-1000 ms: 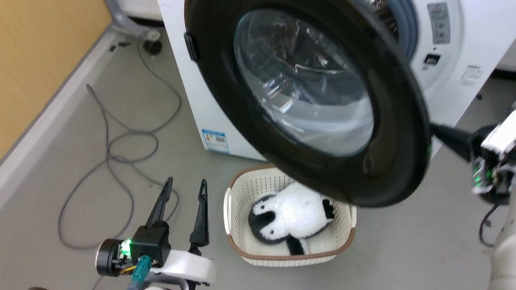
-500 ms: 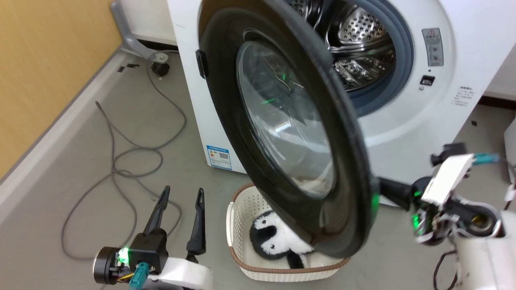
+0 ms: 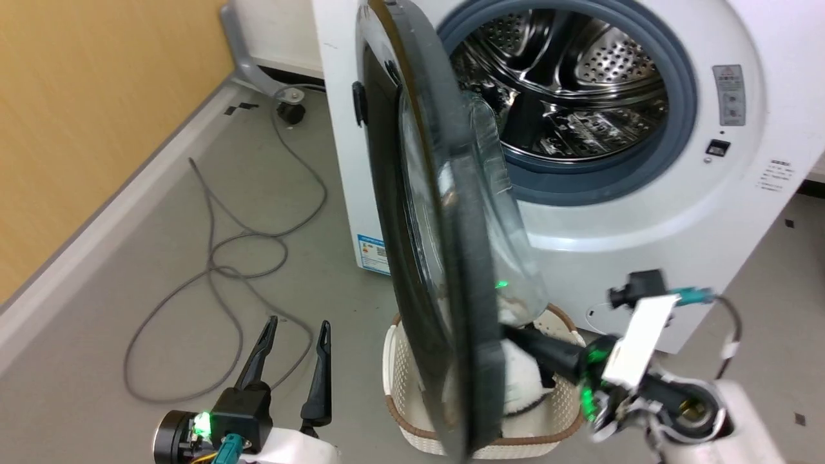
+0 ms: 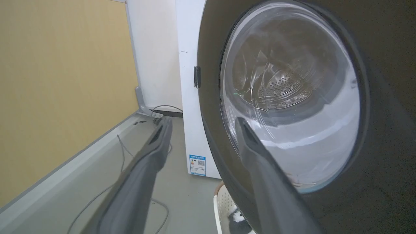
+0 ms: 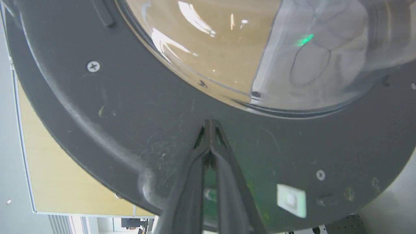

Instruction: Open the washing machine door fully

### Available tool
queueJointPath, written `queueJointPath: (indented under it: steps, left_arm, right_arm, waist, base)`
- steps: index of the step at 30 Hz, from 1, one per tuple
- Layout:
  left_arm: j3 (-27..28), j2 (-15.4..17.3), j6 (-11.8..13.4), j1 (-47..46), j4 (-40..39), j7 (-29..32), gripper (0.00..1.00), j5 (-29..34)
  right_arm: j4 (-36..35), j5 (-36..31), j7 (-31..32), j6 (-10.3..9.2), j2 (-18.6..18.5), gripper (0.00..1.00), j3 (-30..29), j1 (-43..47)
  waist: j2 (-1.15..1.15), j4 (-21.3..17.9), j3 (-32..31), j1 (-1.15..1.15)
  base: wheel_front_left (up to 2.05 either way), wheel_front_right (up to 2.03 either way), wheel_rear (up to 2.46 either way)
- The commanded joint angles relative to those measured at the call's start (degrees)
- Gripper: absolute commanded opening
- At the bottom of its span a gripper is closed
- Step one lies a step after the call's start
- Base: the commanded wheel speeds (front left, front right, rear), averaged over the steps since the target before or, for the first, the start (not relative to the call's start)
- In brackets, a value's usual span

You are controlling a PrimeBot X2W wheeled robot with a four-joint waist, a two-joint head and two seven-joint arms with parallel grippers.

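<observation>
Jaws pressed together mid-frame against the inner rim of the large round glossy black washing machine door (image 5: 130,130), the right gripper (image 5: 210,123) should push steadily outward.

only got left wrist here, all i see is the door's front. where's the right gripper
Observer: Behind the door, on its inner side. The right gripper has its tips at the dark rim just below the glass.
Operator: open or shut
Observer: Shut, with nothing held.
Operator: how far open is the door
Observer: In the head view it stands roughly edge-on, and the drum is mostly uncovered.
</observation>
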Motion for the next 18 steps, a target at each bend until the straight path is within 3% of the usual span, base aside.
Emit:
queueJointPath:
  steps: [1,9,18]
  left_arm:
    - [-0.1,0.1,-0.2,0.7,0.1,-0.3,1.00,0.4]
    - [0.0,0.1,-0.1,1.4,0.5,-0.3,1.00,0.3]
    - [0.7,0.1,0.0,1.6,0.4,-0.3,1.00,0.2]
  right_arm:
    - [-0.6,1.0,-0.4,0.06,0.3,0.00,1.1,1.4]
    - [-2.9,3.5,-4.4,0.06,0.3,0.00,7.3,3.0]
    - [-4.1,3.6,-8.3,0.06,-0.6,0.00,4.6,2.8]
  waist:
    - [0.00,0.5,-0.1,0.01]
    - [0.00,2.0,-0.5,0.01]
    - [0.00,0.7,-0.9,0.01]
  base:
    - [0.00,0.00,0.00]
    - [0.00,0.00,0.00]
    - [0.00,0.00,0.00]
